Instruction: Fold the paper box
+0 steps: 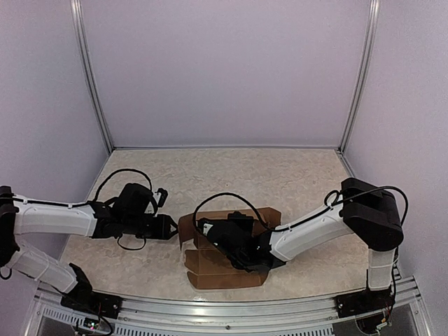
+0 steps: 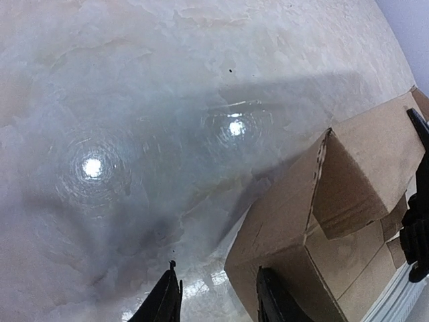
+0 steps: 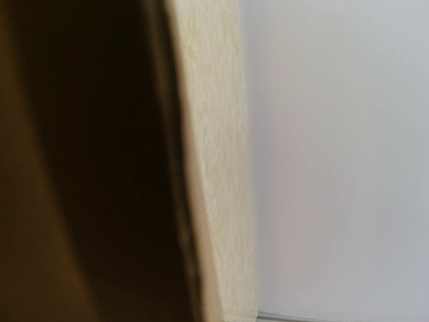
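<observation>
Creased, matte brown paper box (image 1: 222,274) lies part-folded on the glossy marbled worktop (image 1: 210,175). Left pincer (image 2: 218,292) stands apart, empty, at its corner. Right pincer (image 1: 225,234) is over the box; I cannot tell its grip.

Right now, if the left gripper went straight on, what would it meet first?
Probably the paper box, whose left edge lies just ahead of the left gripper; depth is unclear.

One brown paper box (image 1: 217,271), just right of the left gripper (image 1: 170,229) and under the right gripper (image 1: 213,231), two grippers, two white arms, left arm (image 1: 56,218) and right arm (image 1: 311,231), one marbled table (image 1: 294,182)
</observation>
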You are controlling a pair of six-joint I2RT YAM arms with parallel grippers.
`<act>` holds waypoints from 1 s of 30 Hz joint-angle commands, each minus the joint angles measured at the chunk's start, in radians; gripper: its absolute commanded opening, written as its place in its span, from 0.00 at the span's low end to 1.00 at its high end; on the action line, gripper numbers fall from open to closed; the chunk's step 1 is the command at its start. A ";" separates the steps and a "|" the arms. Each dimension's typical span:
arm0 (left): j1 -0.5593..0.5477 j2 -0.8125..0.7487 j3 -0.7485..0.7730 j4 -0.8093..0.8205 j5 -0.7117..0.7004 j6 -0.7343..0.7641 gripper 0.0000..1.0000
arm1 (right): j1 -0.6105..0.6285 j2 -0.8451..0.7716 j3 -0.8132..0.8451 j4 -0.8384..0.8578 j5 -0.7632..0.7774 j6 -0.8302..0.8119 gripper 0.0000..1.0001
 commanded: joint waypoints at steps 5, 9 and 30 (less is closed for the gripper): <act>-0.004 -0.047 0.019 -0.105 0.008 0.026 0.39 | 0.008 0.025 0.009 -0.023 -0.006 0.032 0.00; -0.020 -0.049 0.025 -0.086 0.027 0.029 0.39 | 0.008 0.023 0.011 -0.024 -0.004 0.030 0.00; -0.042 0.023 0.091 -0.064 0.033 0.051 0.38 | -0.002 0.064 0.058 -0.083 -0.005 0.078 0.00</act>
